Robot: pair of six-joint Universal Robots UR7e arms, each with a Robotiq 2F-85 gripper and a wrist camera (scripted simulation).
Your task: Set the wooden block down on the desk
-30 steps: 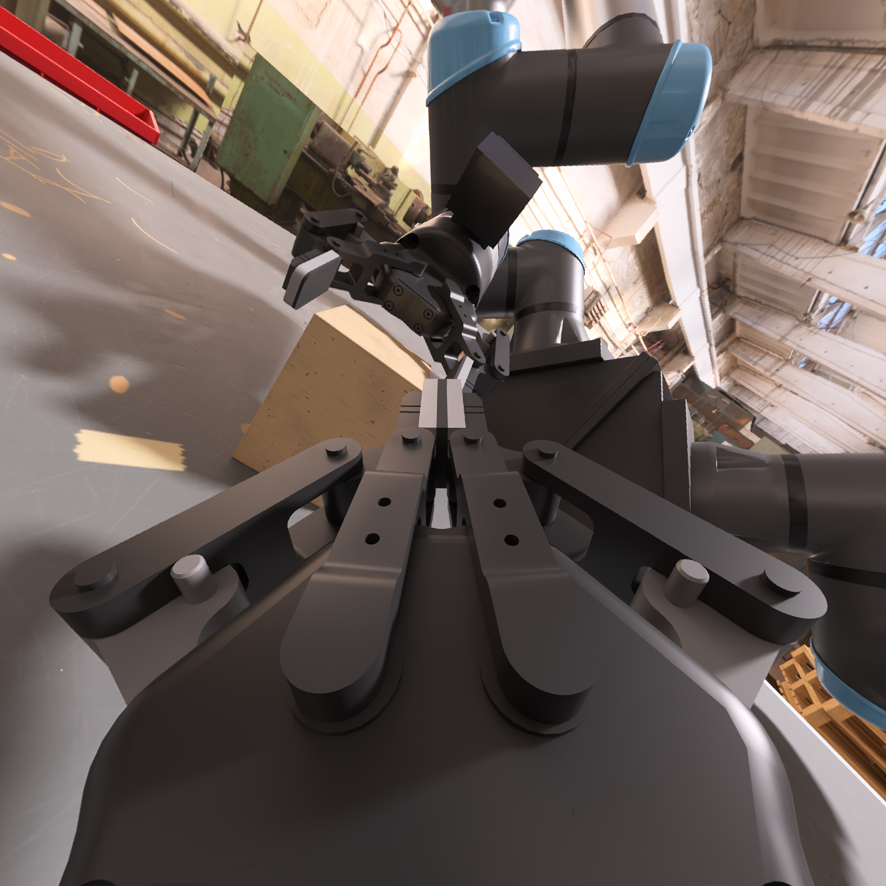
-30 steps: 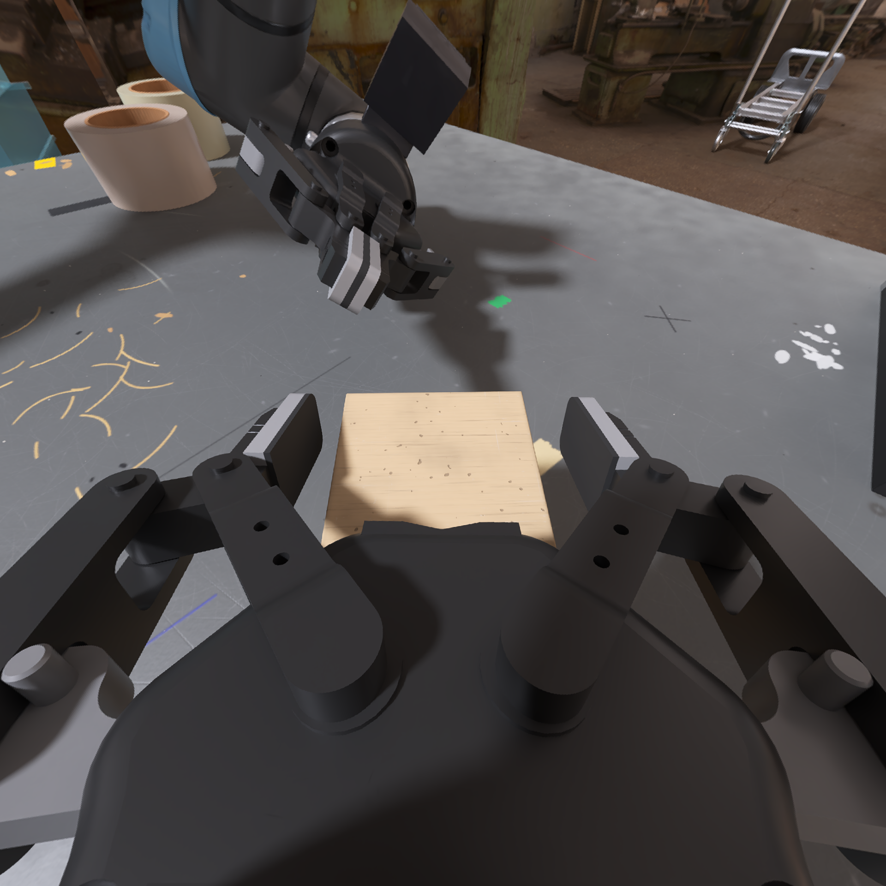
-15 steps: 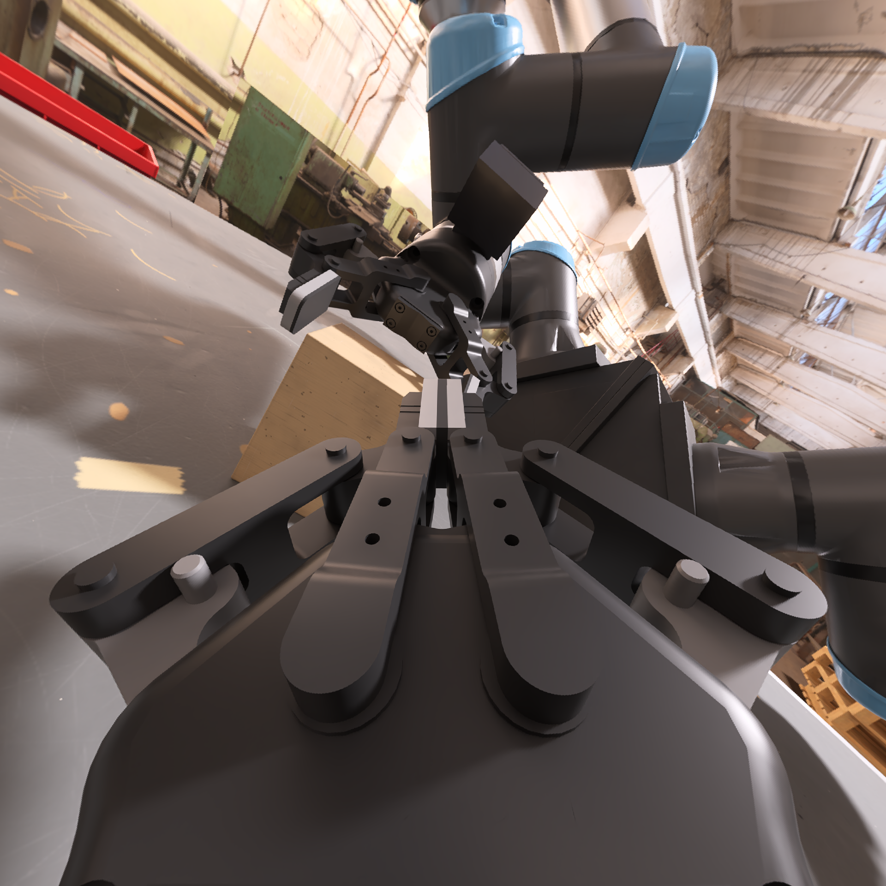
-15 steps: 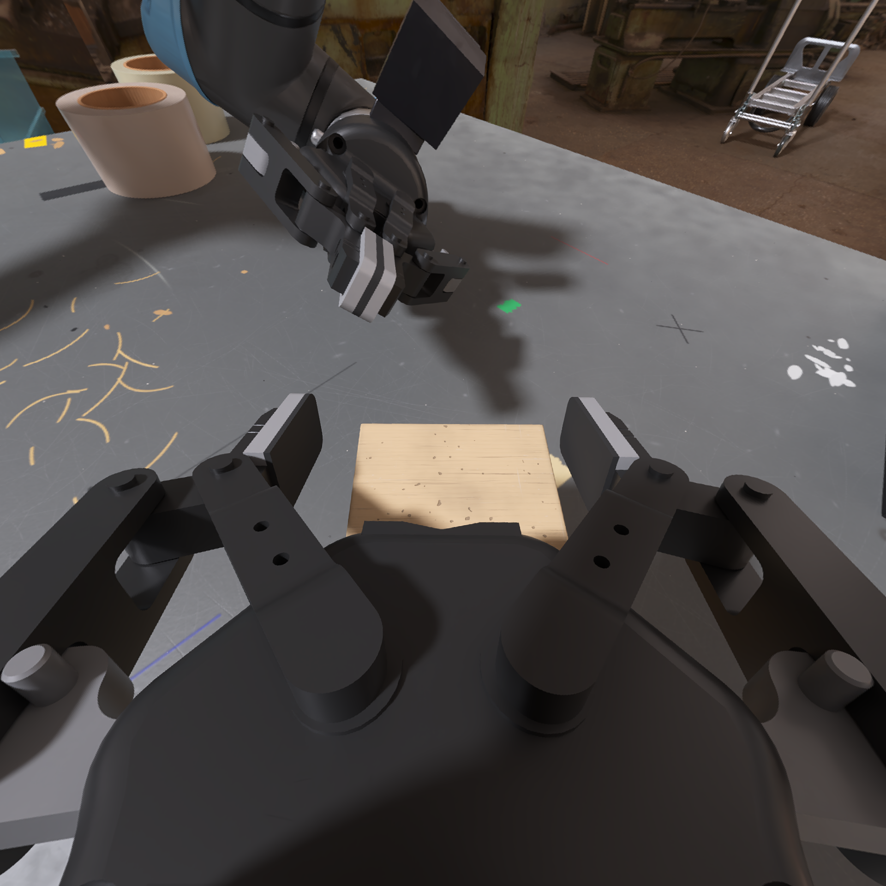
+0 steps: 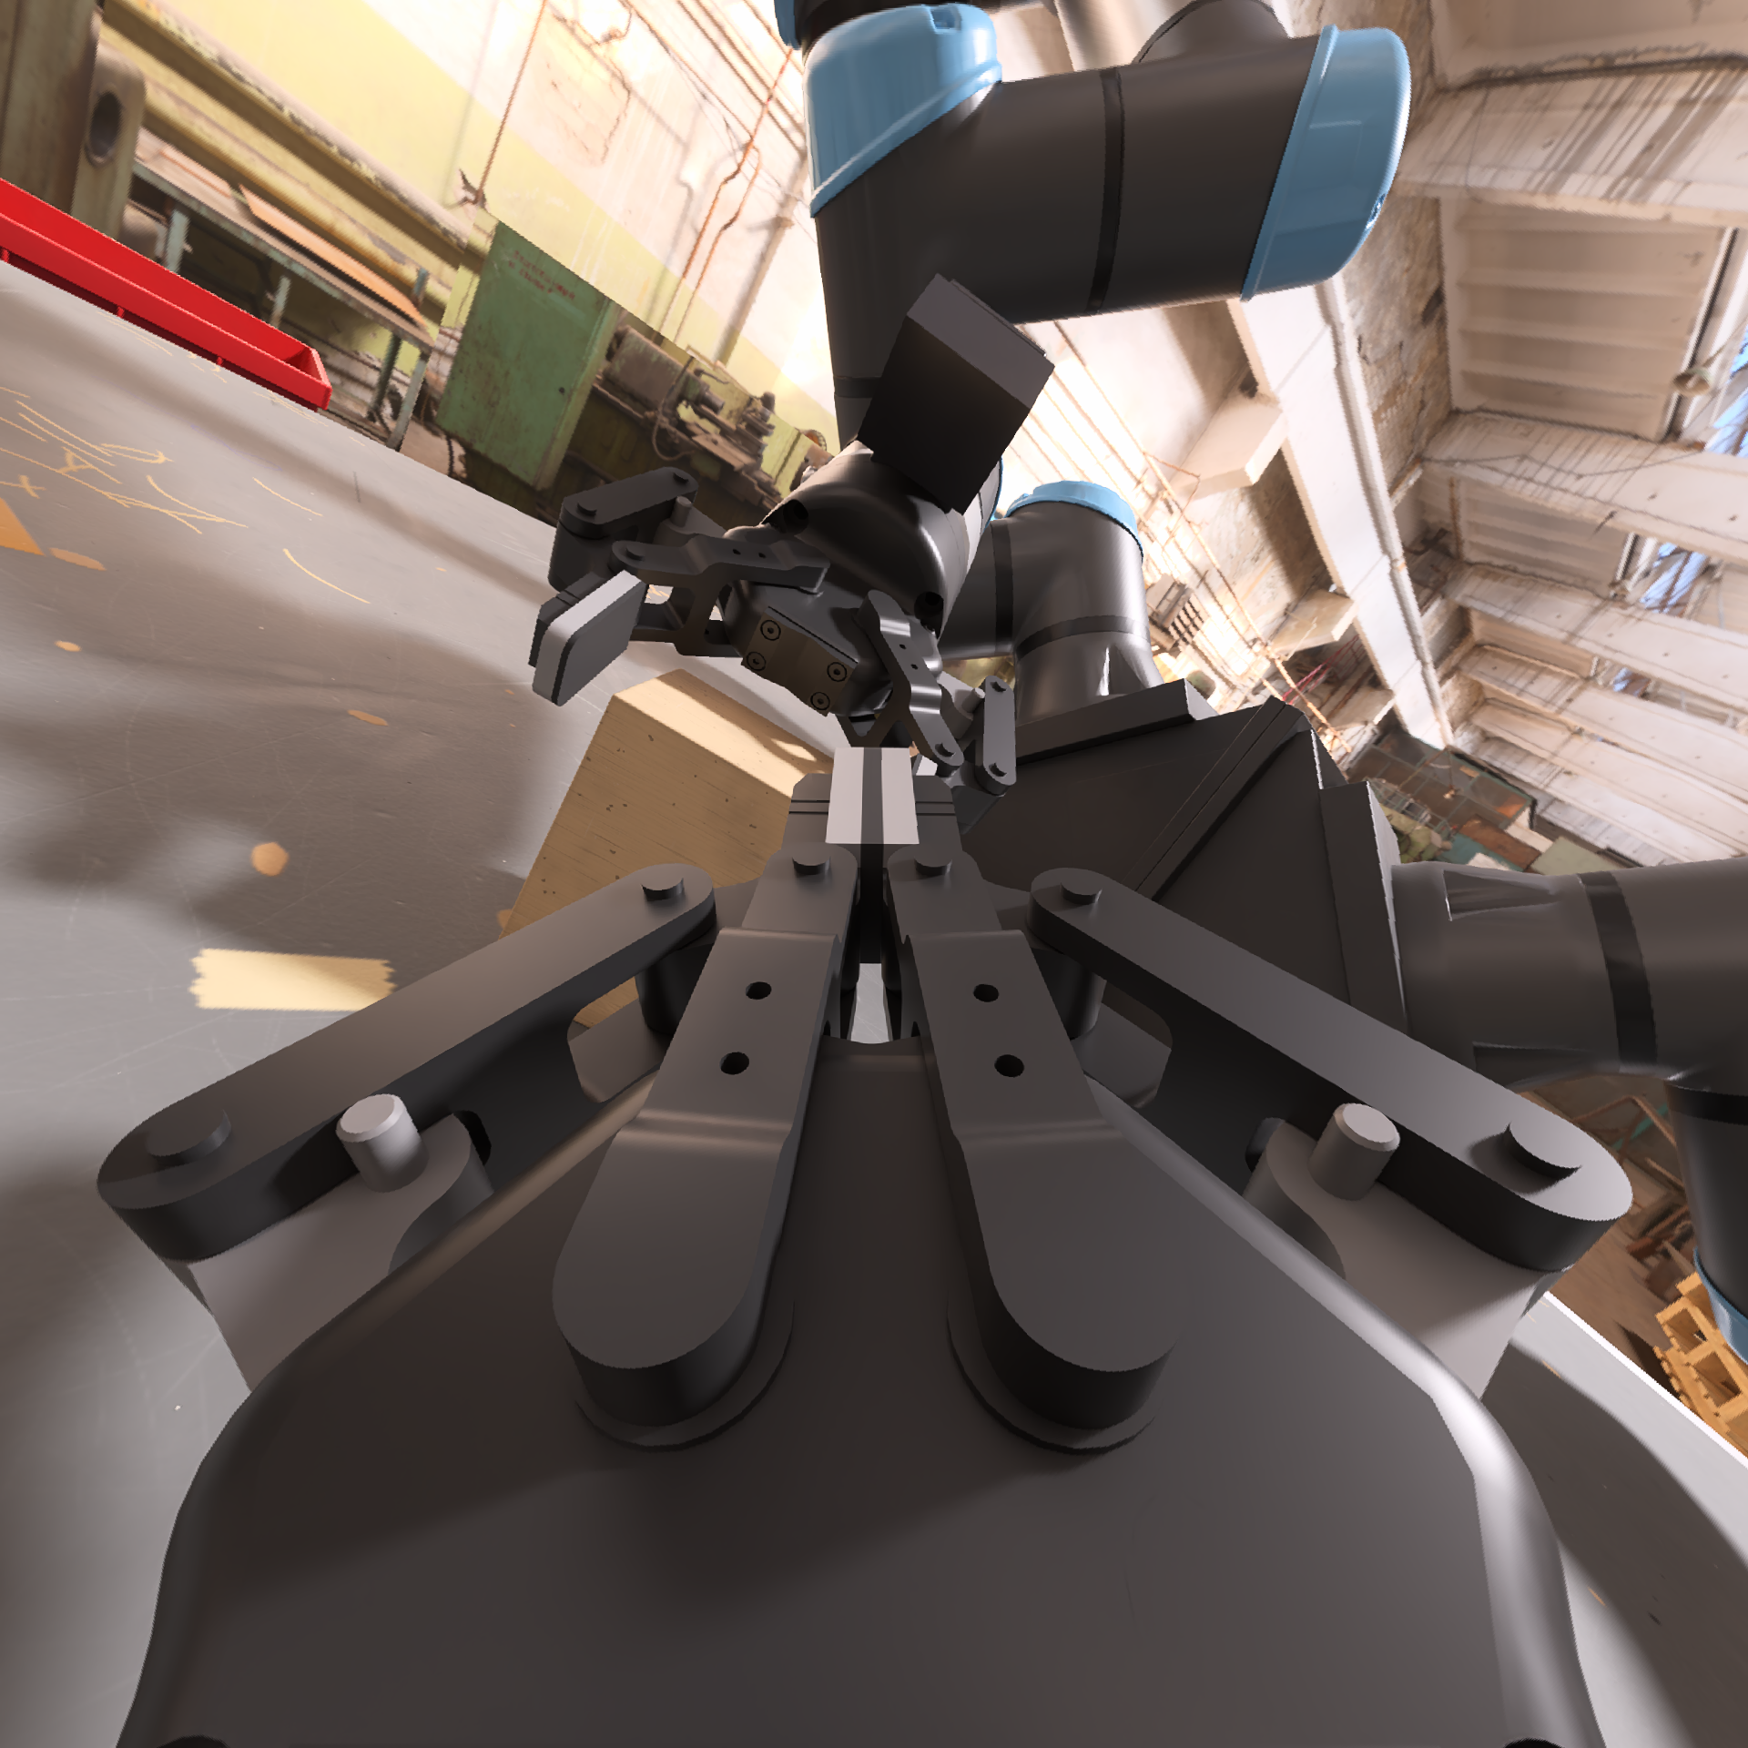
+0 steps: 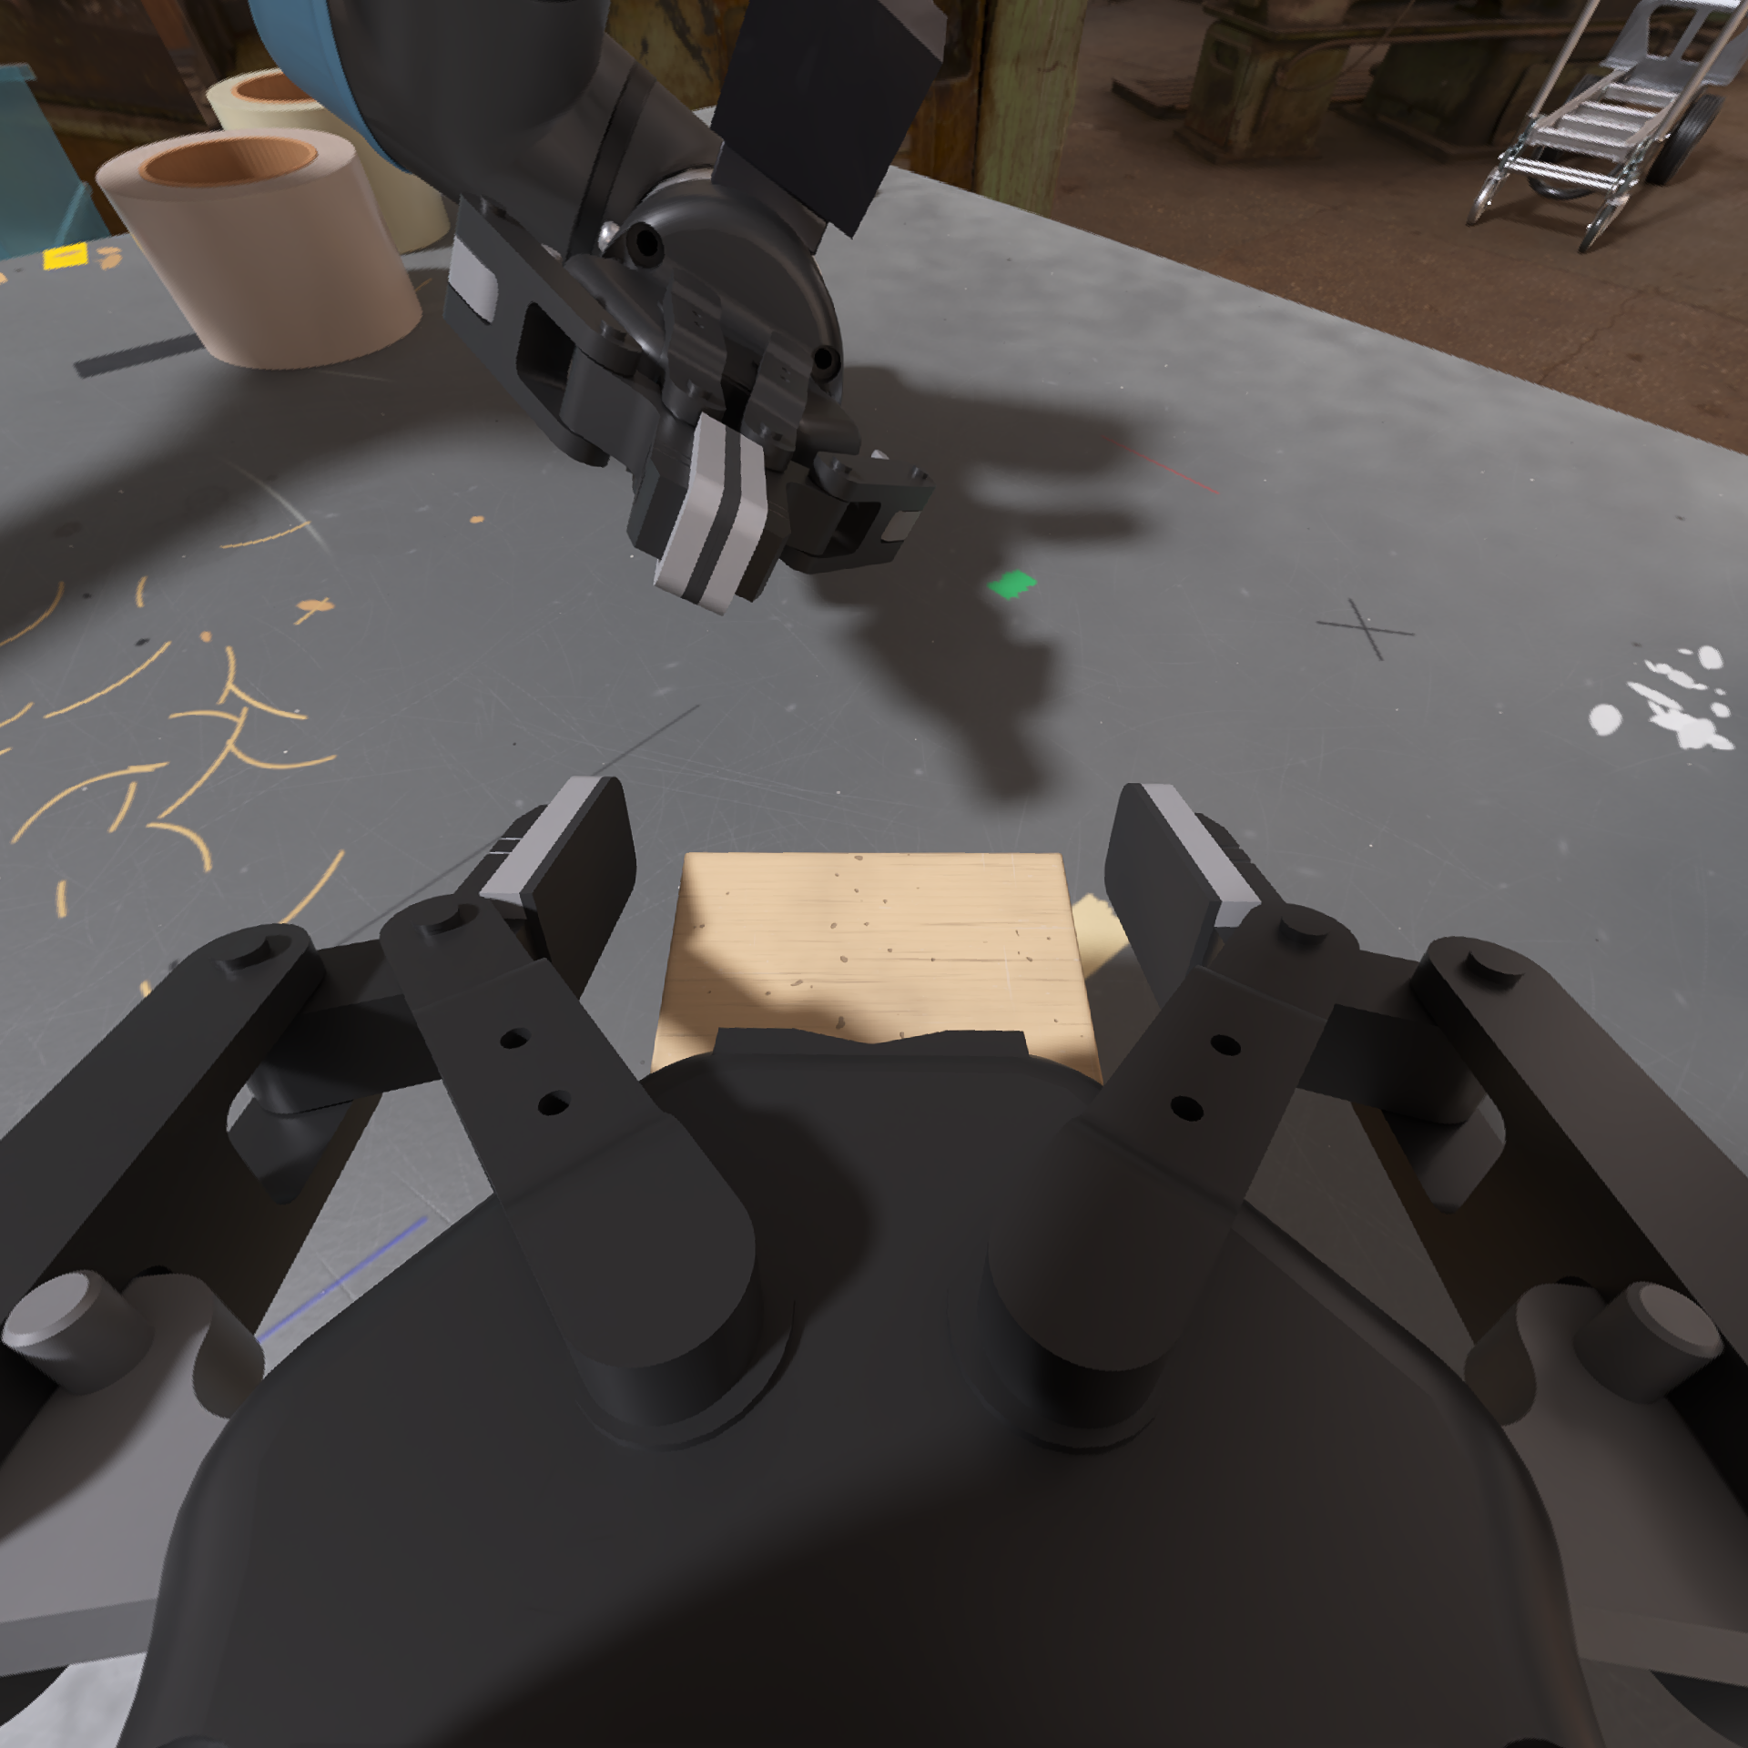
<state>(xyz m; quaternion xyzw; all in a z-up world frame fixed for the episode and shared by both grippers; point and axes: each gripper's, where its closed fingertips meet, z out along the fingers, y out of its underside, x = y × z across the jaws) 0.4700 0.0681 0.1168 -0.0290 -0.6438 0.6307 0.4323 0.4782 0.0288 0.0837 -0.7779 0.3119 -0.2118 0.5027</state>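
Observation:
The wooden block (image 6: 875, 946) is a pale cube that rests on the grey desk (image 6: 1230, 757). My right gripper (image 6: 875, 842) is open and empty above it, with both fingers apart from the block's sides. In the left wrist view the block (image 5: 681, 804) sits under the open right gripper (image 5: 662, 615). My left gripper (image 5: 870, 799) is shut and empty, pointing at the block. In the right wrist view the left gripper (image 6: 714, 539) hovers over the desk beyond the block.
Two rolls of tape (image 6: 255, 246) stand at the far left of the desk. A green mark (image 6: 1012, 585) and white paint spots (image 6: 1674, 700) lie on the desk. A red bin (image 5: 161, 293) sits at the desk's far edge. A strip of tape (image 5: 284, 979) lies near the block.
My right gripper has come down closer to the block, still open. My left gripper, still shut, has drawn a little away from the block.

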